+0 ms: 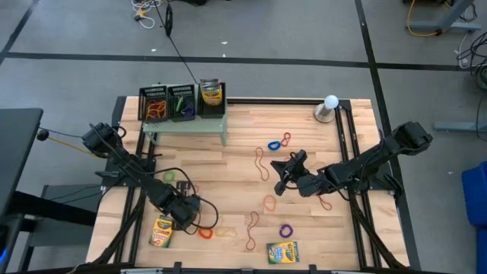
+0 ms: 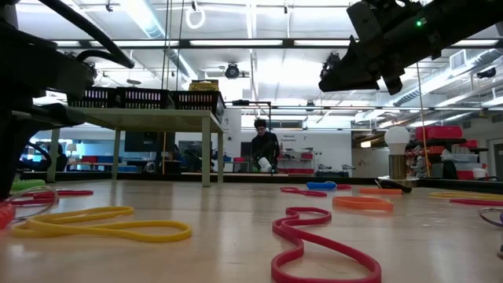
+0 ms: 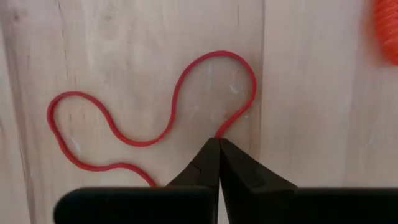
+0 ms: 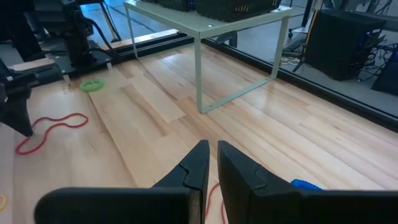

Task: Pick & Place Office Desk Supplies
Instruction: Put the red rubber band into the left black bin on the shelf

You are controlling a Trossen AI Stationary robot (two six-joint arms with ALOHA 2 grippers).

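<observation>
My left gripper (image 3: 218, 140) points down at the near-left part of the table (image 1: 196, 222) and is shut on a red rubber band (image 3: 143, 118). The band lies flat on the wood in a wavy loop. My right gripper (image 4: 210, 149) hovers above mid-table (image 1: 282, 183), raised well clear in the low view (image 2: 328, 79), shut and holding nothing. Several coloured bands lie scattered on the table, among them a blue one (image 1: 274, 144) and a purple one (image 1: 285, 229). Two crayon boxes (image 1: 162, 230) (image 1: 282, 252) lie near the near edge. Black mesh trays (image 1: 169, 101) sit on the pale green stand. My left gripper pinches the red band between its two fingertips at one point on the loop's edge (image 3: 225, 127). It comes from above, pointing down. The rest of the band (image 3: 81, 99) lies slack and flat on the table.
The pale green stand (image 1: 186, 125) runs along the far-left edge, and a third crayon box (image 1: 211, 93) sits in its right tray. A white globe (image 1: 329, 106) stands at the far right. A green band (image 1: 168, 176) lies near the left arm. A person (image 2: 264, 145) stands in the room beyond.
</observation>
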